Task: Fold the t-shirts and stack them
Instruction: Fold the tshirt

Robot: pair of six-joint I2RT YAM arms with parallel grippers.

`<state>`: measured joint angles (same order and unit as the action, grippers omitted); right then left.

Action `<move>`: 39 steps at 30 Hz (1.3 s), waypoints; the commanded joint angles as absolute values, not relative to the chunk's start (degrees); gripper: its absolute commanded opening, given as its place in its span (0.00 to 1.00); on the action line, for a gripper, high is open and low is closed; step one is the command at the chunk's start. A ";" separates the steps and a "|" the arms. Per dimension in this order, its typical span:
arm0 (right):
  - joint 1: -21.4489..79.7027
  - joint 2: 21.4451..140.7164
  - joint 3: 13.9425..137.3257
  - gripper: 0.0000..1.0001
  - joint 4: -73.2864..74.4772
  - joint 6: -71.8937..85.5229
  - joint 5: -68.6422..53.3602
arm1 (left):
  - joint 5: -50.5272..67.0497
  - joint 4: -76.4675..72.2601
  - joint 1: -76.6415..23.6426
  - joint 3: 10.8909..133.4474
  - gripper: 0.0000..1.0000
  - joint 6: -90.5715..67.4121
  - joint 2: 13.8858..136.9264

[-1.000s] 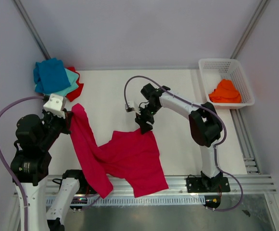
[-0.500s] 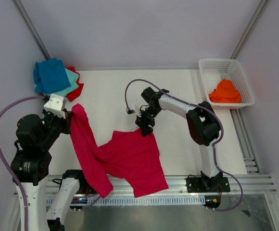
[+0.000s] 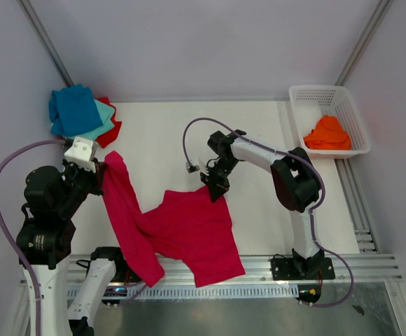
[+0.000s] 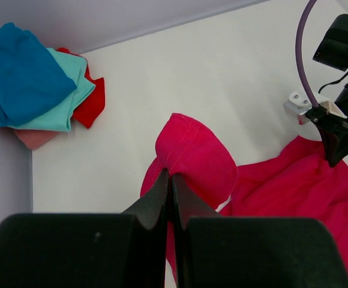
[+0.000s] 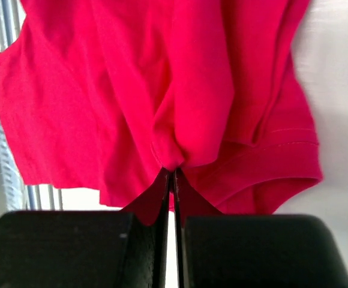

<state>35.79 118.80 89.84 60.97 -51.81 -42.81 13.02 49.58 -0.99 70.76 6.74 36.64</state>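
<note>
From above, the crimson shirt (image 3: pixel 189 231) sprawls across the near part of the counter (image 3: pixel 161 133). The left end effector (image 3: pixel 105 170) holds up its left end, and the right end effector (image 3: pixel 217 190) grips its far edge.

The left wrist view shows fingers clamped on a fold, with the stacked shirts (image 4: pixel 36 90) in the far corner.

The right wrist view shows fingers pinching bunched cloth.

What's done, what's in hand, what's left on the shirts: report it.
Looks done: the blue t-shirt tops a pile with the teal t-shirt and red t-shirt in the far left corner. In hand: the left end effector and right end effector both pinch the crimson t-shirt, unfolded. Left: folding it, plus the orange t-shirt in the basket.
</note>
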 commanded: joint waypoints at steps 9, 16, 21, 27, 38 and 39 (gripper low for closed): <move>34.63 105.13 83.24 0.03 37.73 -36.85 -24.20 | 9.85 44.65 -0.62 69.52 0.00 8.17 37.62; 23.22 92.40 85.61 0.03 22.43 -20.40 -8.54 | 1.24 38.69 -0.62 68.11 0.00 8.43 39.81; 20.83 82.81 79.39 0.03 16.27 -24.85 0.78 | -1.41 36.48 -0.62 69.78 0.00 8.79 42.89; 20.74 72.44 77.43 0.03 16.87 -27.68 8.87 | -3.25 32.53 -0.62 72.77 0.00 9.67 47.01; 20.74 64.25 80.16 0.03 20.21 -33.91 20.12 | -4.39 26.81 -0.62 73.21 0.00 14.32 51.59; 20.83 63.81 80.16 0.03 20.21 -34.01 20.65 | -4.31 26.28 -0.62 72.78 0.00 14.67 51.85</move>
<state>20.80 65.84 77.82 21.54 -31.27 14.59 -2.98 32.05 -0.99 71.18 12.01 51.00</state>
